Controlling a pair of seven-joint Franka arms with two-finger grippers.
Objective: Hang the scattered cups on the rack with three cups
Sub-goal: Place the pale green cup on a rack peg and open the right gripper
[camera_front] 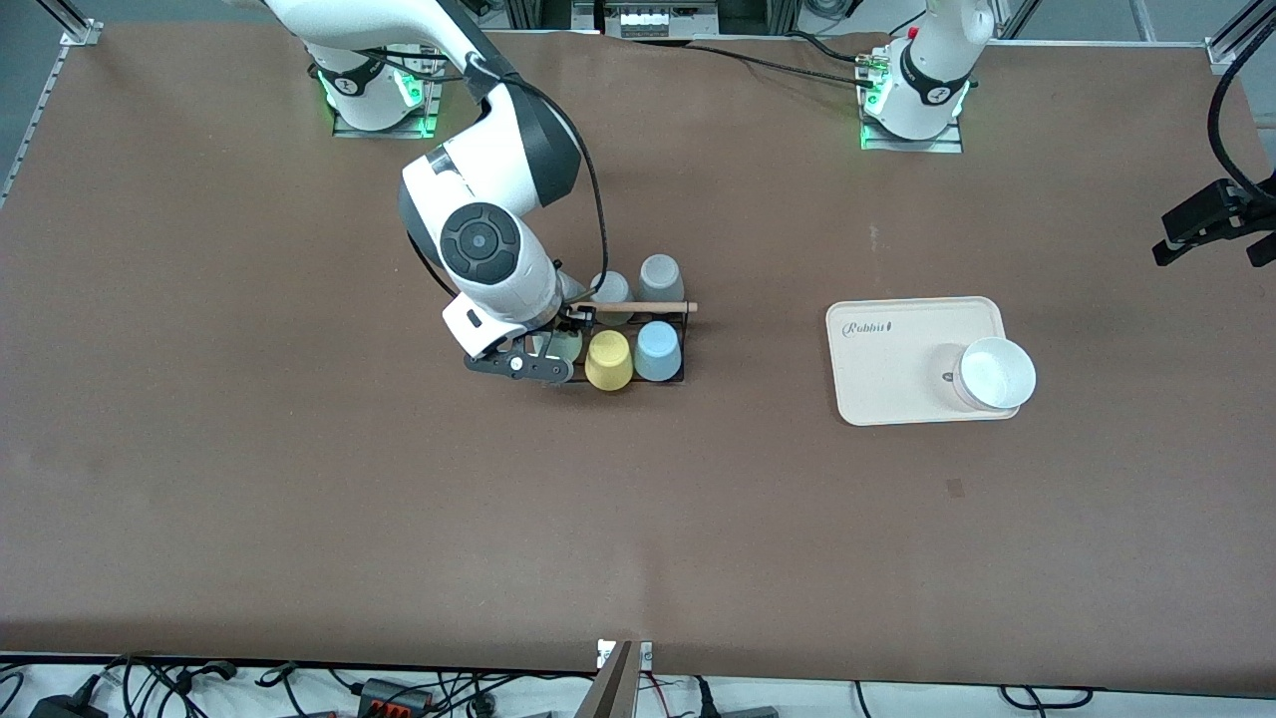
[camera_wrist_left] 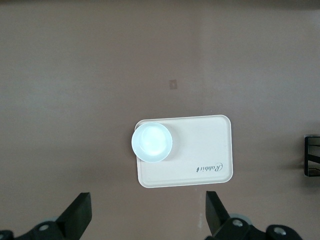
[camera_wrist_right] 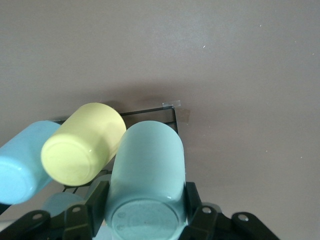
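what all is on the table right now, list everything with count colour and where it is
rack: 1, black wire with a wooden dowel bar across its top, mid-table toward the right arm's end
grey cups: 2 visible, upside down on the rack's row farther from the front camera
yellow cup: 1, upside down on the rack's nearer row
light blue cup: 1, on the nearer row beside the yellow cup
sage green cup: 1, pale green, upside down at the rack's nearer row beside the yellow cup
tray: 1, cream, toward the left arm's end
bowl: 1, white, on a corner of the tray
right pincer: shut on the sage green cup, at the rack
left pincer: open, waiting above the tray
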